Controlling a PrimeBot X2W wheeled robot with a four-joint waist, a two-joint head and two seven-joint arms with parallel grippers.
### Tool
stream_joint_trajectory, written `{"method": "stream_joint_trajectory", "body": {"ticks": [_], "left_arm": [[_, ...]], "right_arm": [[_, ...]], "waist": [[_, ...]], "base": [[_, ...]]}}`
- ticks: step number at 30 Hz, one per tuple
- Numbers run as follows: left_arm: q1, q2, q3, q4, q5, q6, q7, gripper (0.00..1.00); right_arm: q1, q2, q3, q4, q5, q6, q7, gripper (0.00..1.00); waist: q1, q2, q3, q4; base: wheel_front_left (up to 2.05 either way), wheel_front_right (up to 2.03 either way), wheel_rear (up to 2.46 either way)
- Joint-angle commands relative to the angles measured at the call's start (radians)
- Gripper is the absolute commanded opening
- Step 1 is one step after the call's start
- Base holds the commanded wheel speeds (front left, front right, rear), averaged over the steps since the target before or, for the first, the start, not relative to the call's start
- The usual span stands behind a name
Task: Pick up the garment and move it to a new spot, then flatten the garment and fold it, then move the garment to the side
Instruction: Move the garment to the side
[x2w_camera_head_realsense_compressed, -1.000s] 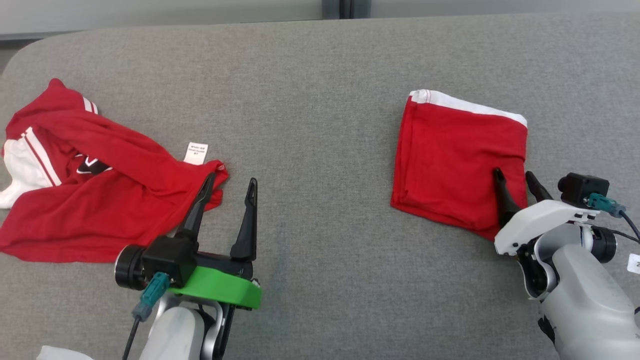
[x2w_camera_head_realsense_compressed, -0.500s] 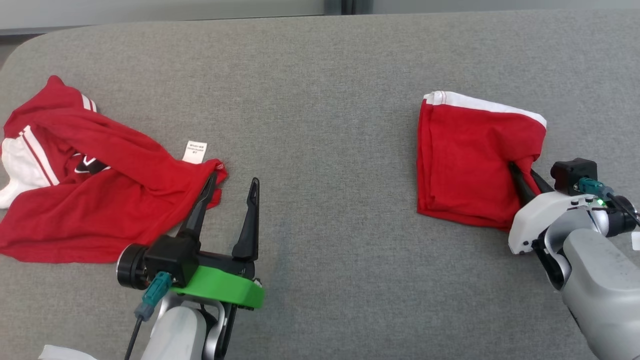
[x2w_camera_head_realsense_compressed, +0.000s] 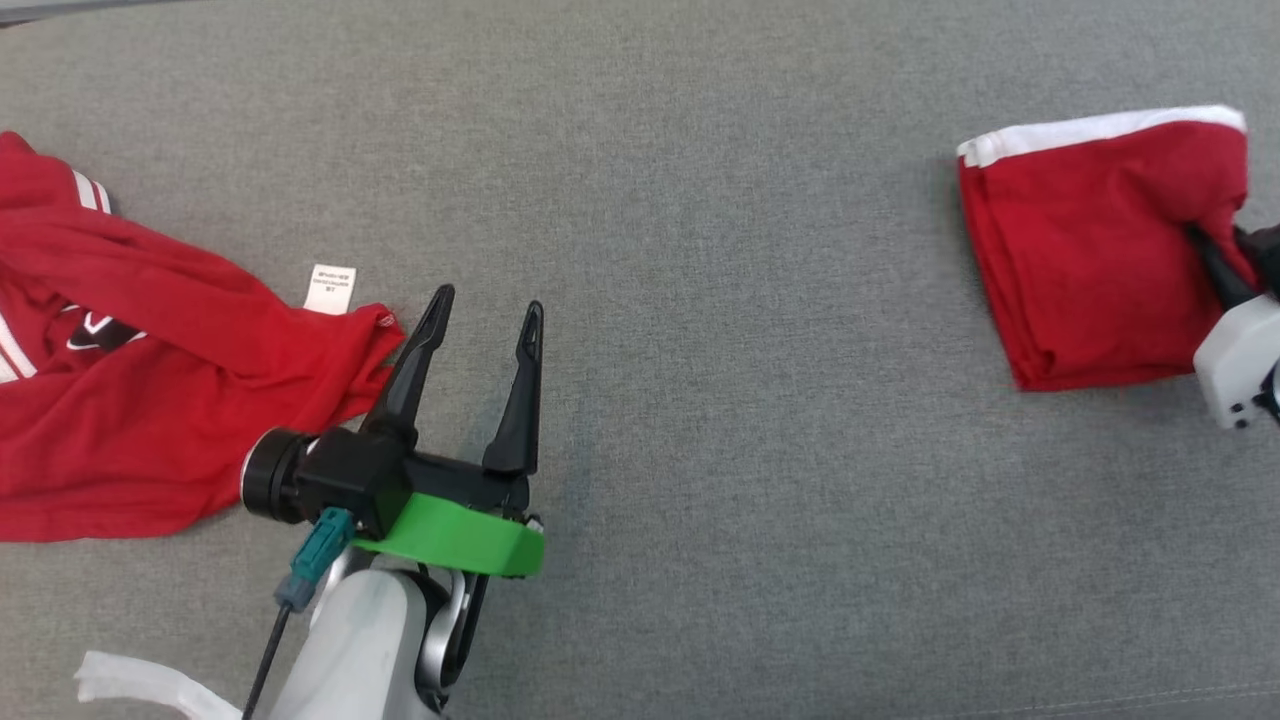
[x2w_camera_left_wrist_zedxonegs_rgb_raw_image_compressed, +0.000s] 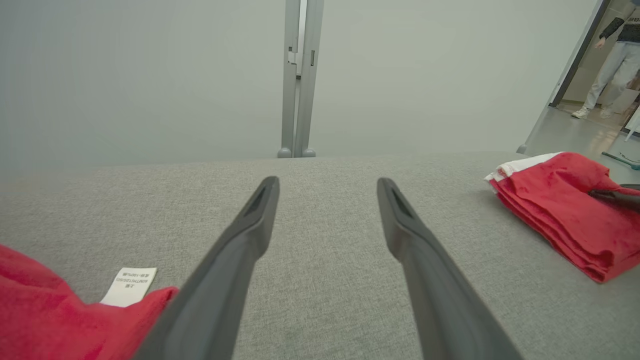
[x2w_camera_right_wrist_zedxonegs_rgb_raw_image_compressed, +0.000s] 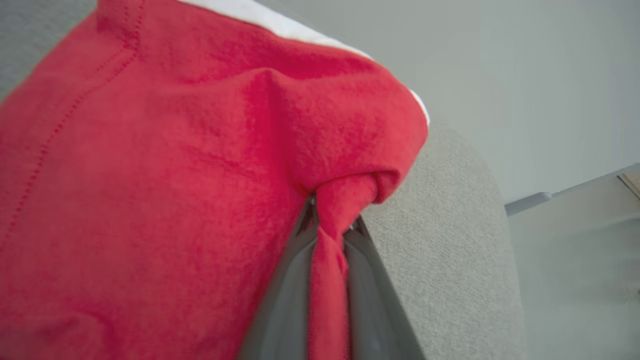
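Step in hand: by my reading the last one, moving the garment to the side. It is already folded and one hand has it by the edge.

Task's thing: the folded red cloth garment (x2w_camera_head_realsense_compressed: 1080, 260), a flat stack of layers with a white band along its far edge, lies at about 2 o'clock in the head view, close to that view's right border, on the grey fabric-covered desk (x2w_camera_head_realsense_compressed: 700, 300).

Right hand: the right hand (x2w_camera_right_wrist_zedxonegs_rgb_raw_image_compressed: 330, 210) is pinched nearly shut on a bunch of the garment's red cloth at its 3 o'clock edge. In the right wrist view the cloth is gathered into a tight twist between the two dark fingers. That edge is raised, while the rest appears to rest on the desk.

Left hand: the left hand (x2w_camera_head_realsense_compressed: 489, 300) is spread wide with nothing in it, at about 7 o'clock in the head view, fingers pointing to 12 o'clock.

Other thing: a crumpled red and white jersey (x2w_camera_head_realsense_compressed: 130, 400) lies at 9 o'clock with a white label (x2w_camera_head_realsense_compressed: 330, 290) at its edge. The left hand's nearer finger is just beside its hem, and I cannot tell whether they touch.

Next move calls for: a steady pull towards 3 o'clock with the grip kept closed. The garment should stay low so the layers ride together. It then needs setting down flat, and the fingers opening only once the cloth rests.

Risk: the grip takes only a small bunch at one edge, so the lower layers may lag and the fold may slide open. A slow, level move seems wise.
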Motion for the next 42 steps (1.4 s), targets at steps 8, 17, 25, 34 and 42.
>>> {"method": "stream_joint_trajectory", "body": {"ticks": [8, 17, 25, 34, 42], "left_arm": [[-0.095, 0.004, -0.011, -0.031, 0.028, -0.014, 0.000, 1.00], [-0.114, 0.004, 0.001, -0.015, 0.025, -0.017, 0.000, 1.00], [-0.080, 0.004, 0.018, -0.004, 0.006, -0.007, 0.000, 1.00], [0.000, 0.004, 0.035, -0.011, -0.047, 0.011, 0.000, 1.00], [0.078, 0.004, 0.068, -0.012, -0.068, 0.024, 0.000, 1.00]], "right_arm": [[-0.121, -0.150, 0.005, 0.062, -0.022, -0.002, -0.004, 0.00], [-0.190, -0.191, -0.062, 0.152, -0.076, -0.002, -0.001, 0.00], [-0.205, -0.148, -0.153, 0.222, -0.177, -0.002, -0.003, 1.00], [-0.120, -0.042, -0.253, 0.143, -0.206, -0.002, -0.004, 1.00], [-0.057, 0.124, -0.293, 0.012, -0.149, -0.002, -0.004, 1.00]], "waist": [[0.0000, -0.0001, 0.155, -0.002], [0.0000, -0.0001, 0.182, 0.028], [0.0000, -0.0001, 0.118, 0.029], [0.0000, -0.0001, -0.073, -0.011], [0.0000, -0.0001, -0.192, -0.050]], "base": [[0.00, 0.00, 0.00], [0.00, 0.00, 0.00], [0.00, 0.00, 0.00], [0.00, 0.00, 0.00], [0.00, 0.00, 0.00]]}}
